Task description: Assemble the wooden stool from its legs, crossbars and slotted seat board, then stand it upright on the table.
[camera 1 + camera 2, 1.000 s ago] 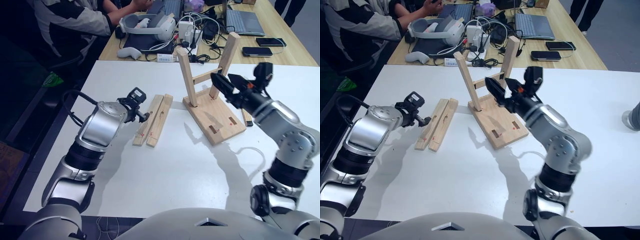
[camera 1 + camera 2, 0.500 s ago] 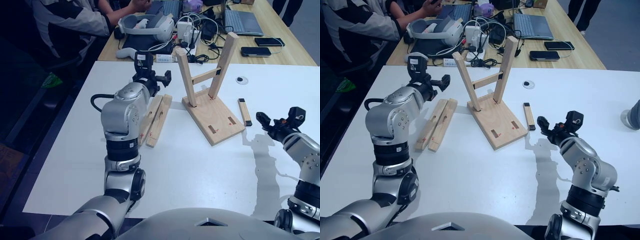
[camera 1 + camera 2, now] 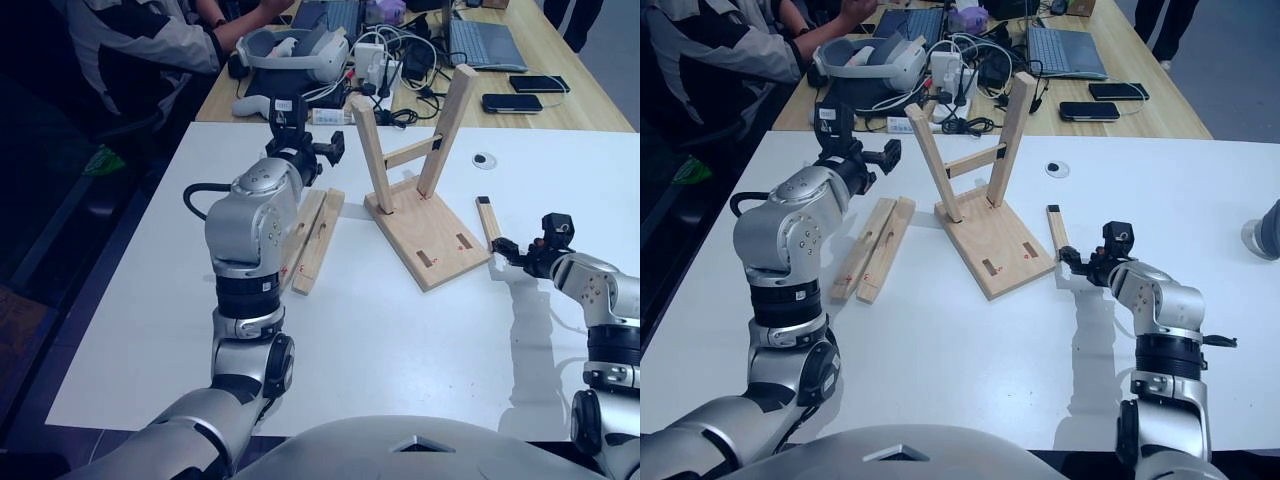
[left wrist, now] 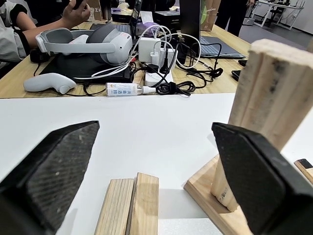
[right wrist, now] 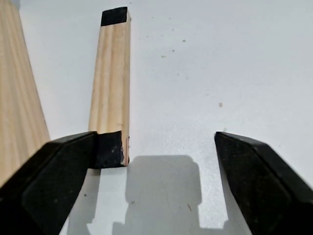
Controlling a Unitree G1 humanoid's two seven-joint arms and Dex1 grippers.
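Fetching the second crossbar. The seat (image 3: 432, 238) lies on the desk (image 3: 350, 340) with two legs fitted. The right tool (image 5: 155, 144), wide open, sits low at the loose crossbar (image 5: 111, 78), off-centre, and should shift over and close. The left tool (image 4: 154, 128) hovers wide above the spare legs (image 3: 310, 240).

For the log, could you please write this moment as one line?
seat board: two legs fitted | right gripper: open by loose crossbar | left gripper: open near spare legs
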